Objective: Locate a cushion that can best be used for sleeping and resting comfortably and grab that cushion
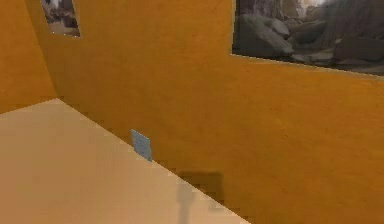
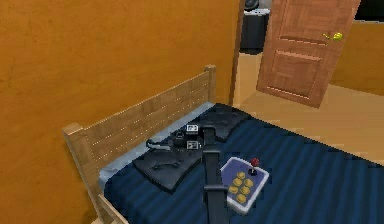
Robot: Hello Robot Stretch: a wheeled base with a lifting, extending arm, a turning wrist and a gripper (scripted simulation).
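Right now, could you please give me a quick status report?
Gripper by dark pillow on bed; hold unclear. Button controller lies on bed nearby.

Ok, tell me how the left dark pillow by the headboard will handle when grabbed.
The left dark pillow lies flat and slumped on the bed, so it is probably soft and floppy and would droop from a grabbed corner. It is likely light for its bulk. Being flat, it shouldn't roll.

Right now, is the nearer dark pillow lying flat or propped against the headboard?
Flat: the nearer dark pillow lies on the blue bedcover, not leaning on the wooden headboard.
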